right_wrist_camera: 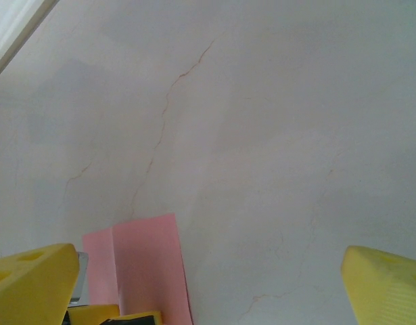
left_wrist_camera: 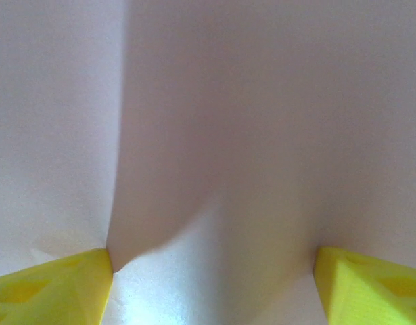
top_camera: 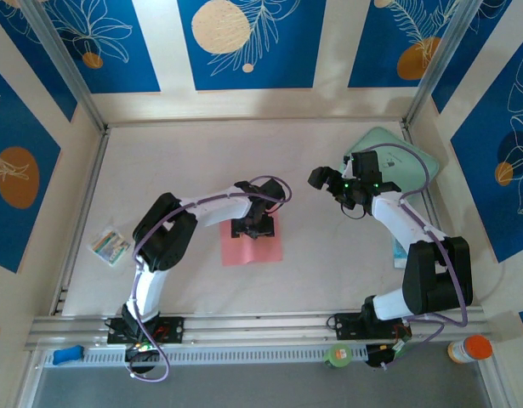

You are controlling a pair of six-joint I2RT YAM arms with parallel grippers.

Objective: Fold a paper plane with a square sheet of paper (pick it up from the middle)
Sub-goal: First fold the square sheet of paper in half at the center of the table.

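The square sheet of paper lies salmon-pink on the pale table, just left of centre. My left gripper points down onto the sheet's middle. In the left wrist view its yellow fingertips stand apart on the paper, which bulges up in a soft ridge between them; the left gripper is open. My right gripper hovers to the right of the sheet, clear of it. It is open with nothing between its fingers, and one edge of the pink sheet lies ahead of it.
A mint-green pad lies at the far right, behind the right arm. A small colourful packet sits near the left wall. On the front rail are a blue object, a green roll and an orange-capped bottle.
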